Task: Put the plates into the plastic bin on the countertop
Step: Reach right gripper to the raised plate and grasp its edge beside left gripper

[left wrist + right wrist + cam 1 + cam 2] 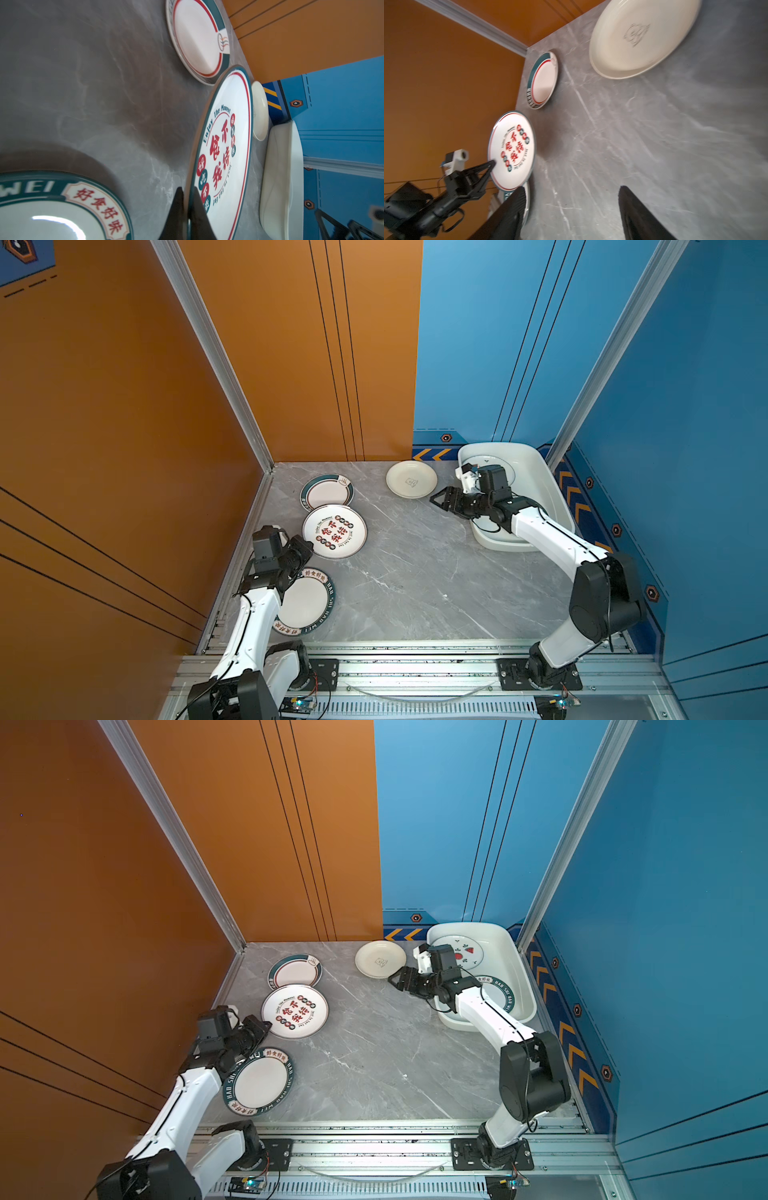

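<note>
Three plates lie on the grey countertop [415,572] and a fourth is held above it. They are a red-character plate [334,531], a green-rimmed plate [327,492] behind it, a green lettered plate [305,601] in front, and a plain cream plate [411,480]. My left gripper [188,199] is shut on the near rim of the red-character plate [226,145], which is lifted clear of the countertop. The right gripper [572,188] hangs open and empty above bare countertop, between the cream plate [641,37] and the plastic bin [540,472]. The bin [513,952] holds a watermelon plate [467,950] and a green lettered plate [500,996].
An orange wall [124,448] runs along the left edge of the countertop, close to my left arm. Blue walls [685,448] close off the back and right behind the bin. An aluminium rail [415,668] with the arm bases runs along the front.
</note>
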You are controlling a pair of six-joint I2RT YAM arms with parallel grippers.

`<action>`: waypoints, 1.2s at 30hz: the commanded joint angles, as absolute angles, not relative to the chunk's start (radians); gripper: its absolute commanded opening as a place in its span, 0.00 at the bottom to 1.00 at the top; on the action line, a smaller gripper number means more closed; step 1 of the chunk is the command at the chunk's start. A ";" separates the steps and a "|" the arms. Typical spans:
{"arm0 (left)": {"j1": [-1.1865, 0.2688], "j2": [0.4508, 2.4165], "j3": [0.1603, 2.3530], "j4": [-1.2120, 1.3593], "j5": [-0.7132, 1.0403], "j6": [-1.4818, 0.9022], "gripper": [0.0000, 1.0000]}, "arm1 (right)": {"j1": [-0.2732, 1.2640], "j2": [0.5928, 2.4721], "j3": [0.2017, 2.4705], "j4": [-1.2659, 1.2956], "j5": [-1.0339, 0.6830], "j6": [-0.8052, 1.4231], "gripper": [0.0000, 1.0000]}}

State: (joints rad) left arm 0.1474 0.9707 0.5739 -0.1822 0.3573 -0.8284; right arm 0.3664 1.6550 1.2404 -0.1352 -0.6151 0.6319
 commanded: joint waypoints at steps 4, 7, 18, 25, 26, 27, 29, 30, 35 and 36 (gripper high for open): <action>-0.006 0.981 0.686 -0.129 0.376 -0.902 0.00 | 0.451 1.734 1.283 0.011 -0.779 0.700 0.76; -0.060 1.013 0.703 -0.091 0.377 -0.920 0.00 | 0.475 1.764 1.309 0.008 -0.806 0.697 0.76; -0.205 1.114 0.744 0.034 0.353 -0.965 0.00 | 0.496 1.833 1.319 0.065 -0.868 0.765 0.75; -0.282 1.176 0.786 0.063 0.340 -0.964 0.00 | 0.506 1.861 1.317 0.094 -0.896 0.793 0.66; -0.291 1.184 0.788 0.072 0.338 -0.965 0.00 | 0.506 1.865 1.316 0.106 -0.904 0.804 0.61; -0.299 1.191 0.792 0.075 0.335 -0.965 0.00 | 0.507 1.868 1.317 0.117 -0.910 0.814 0.53; -0.311 1.202 0.801 0.072 0.326 -0.959 0.00 | 0.506 1.867 1.315 0.121 -0.907 0.823 0.37; -0.313 1.207 0.804 0.071 0.324 -0.956 0.00 | 0.505 1.863 1.315 0.120 -0.905 0.823 0.30; -0.318 1.224 0.820 0.057 0.323 -0.942 0.00 | 0.497 1.847 1.318 0.115 -0.899 0.833 0.03; -0.317 1.227 0.821 0.054 0.322 -0.939 0.03 | 0.495 1.844 1.320 0.111 -0.896 0.835 0.00</action>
State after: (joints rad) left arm -0.2829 1.2179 0.7731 0.0158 0.2848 -0.9855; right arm 0.4576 1.8629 1.3006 0.0891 -0.8883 0.8551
